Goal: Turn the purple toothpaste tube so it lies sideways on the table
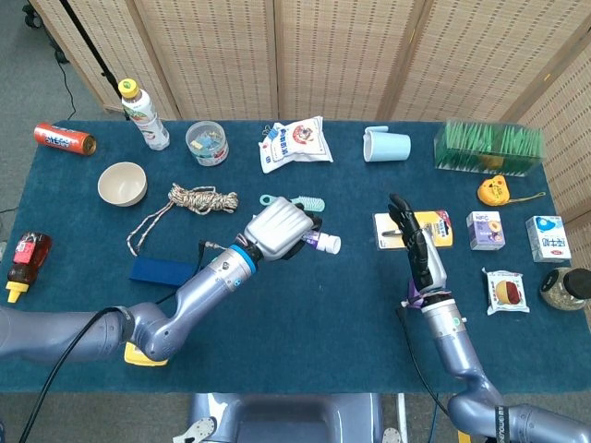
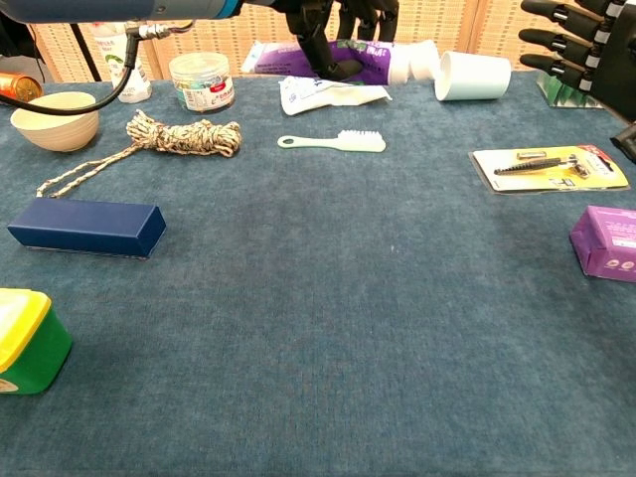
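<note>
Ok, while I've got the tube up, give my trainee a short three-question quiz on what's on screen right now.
1. True or false: the left hand grips the purple toothpaste tube with the white cap clear of the blue table.
2. Multiple choice: which way does the tube's cap point in the head view? A) toward the pale green toothbrush B) toward the right hand C) toward the cream bowl
3. Fill in: the right hand holds ____, its fingers apart.

Key: 1 true; 2 B; 3 nothing.
</note>
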`<state>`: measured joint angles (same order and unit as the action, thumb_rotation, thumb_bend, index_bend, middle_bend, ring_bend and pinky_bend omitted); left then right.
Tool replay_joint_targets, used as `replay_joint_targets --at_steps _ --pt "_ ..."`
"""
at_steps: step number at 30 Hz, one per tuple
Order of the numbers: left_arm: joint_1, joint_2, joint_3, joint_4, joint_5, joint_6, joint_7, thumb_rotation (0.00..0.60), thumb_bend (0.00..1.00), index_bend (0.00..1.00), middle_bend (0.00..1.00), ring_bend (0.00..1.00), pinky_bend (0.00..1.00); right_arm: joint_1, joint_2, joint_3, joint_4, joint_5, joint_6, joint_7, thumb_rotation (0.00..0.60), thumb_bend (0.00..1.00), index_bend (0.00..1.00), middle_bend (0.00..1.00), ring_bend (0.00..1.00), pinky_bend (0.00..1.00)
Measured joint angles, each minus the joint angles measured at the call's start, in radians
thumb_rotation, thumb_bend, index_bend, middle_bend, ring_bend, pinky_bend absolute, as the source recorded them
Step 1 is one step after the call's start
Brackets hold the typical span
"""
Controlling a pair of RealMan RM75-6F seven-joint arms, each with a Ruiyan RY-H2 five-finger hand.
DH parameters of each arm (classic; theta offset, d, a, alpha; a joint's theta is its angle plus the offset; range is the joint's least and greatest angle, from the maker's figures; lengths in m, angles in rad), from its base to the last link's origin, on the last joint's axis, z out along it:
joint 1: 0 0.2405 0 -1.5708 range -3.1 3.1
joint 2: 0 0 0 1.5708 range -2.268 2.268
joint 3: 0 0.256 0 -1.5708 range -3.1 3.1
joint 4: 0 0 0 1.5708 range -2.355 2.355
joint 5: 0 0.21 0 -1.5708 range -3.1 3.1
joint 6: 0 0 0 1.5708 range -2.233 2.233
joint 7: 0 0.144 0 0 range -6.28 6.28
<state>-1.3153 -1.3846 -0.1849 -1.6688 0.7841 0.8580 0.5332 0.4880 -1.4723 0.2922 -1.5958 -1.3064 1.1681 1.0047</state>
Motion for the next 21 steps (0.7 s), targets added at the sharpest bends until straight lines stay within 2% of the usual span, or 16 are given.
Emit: replay_joint_targets --at_steps 6,21 --pt "-0.022 -0.028 -0.008 -0.006 -0.045 0.019 0.045 0.600 0.71 0.54 0.50 0.41 0.57 0.008 -0.023 0.012 0.006 0.018 -0.008 -0.043 0.000 0.00 0.00 0.00 0.00 0.00" --pt "-0.100 -0.115 -0.030 0.018 -0.188 0.052 0.166 0.600 0.71 0.54 0.50 0.41 0.57 0.058 -0.114 0.080 0.036 0.101 -0.044 -0.161 0.000 0.00 0.00 0.00 0.00 0.00"
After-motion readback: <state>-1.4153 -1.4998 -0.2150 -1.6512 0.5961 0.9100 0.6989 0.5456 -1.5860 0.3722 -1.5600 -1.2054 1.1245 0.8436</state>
